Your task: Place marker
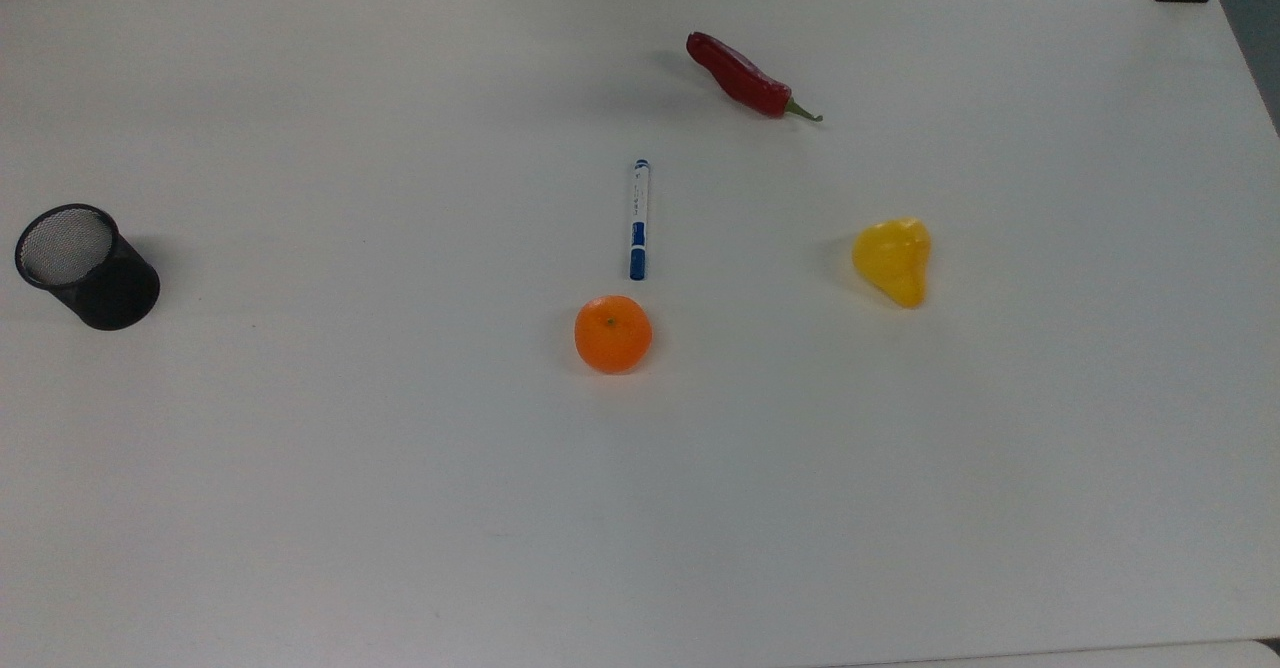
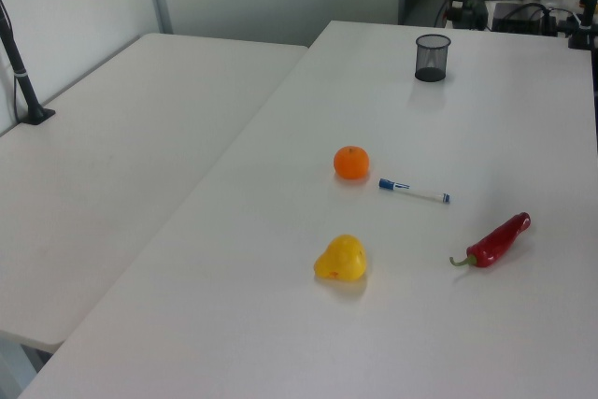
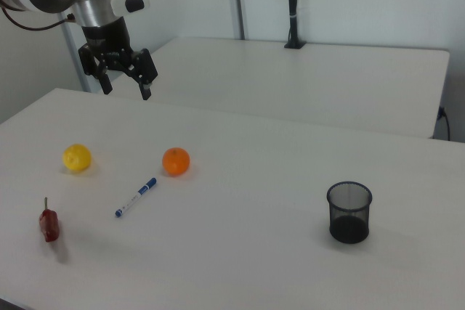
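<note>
The marker (image 1: 639, 219) (image 2: 414, 192) (image 3: 136, 197), a slim white pen with a blue cap, lies flat on the white table (image 1: 400, 468) near its middle. Its capped end points at an orange (image 1: 613, 334) (image 3: 176, 161) close by. In the right view my gripper (image 3: 126, 88) hangs open high above the table, up and to the left of the marker, with nothing between its fingers.
A black mesh pen cup (image 1: 86, 265) (image 2: 432, 57) (image 3: 349, 212) stands upright far from the marker. A red chili (image 1: 745, 76) (image 2: 495, 241) (image 3: 49, 223) and a yellow pepper (image 1: 893, 259) (image 2: 341, 259) (image 3: 76, 157) lie on the table. A second table (image 2: 112, 193) adjoins.
</note>
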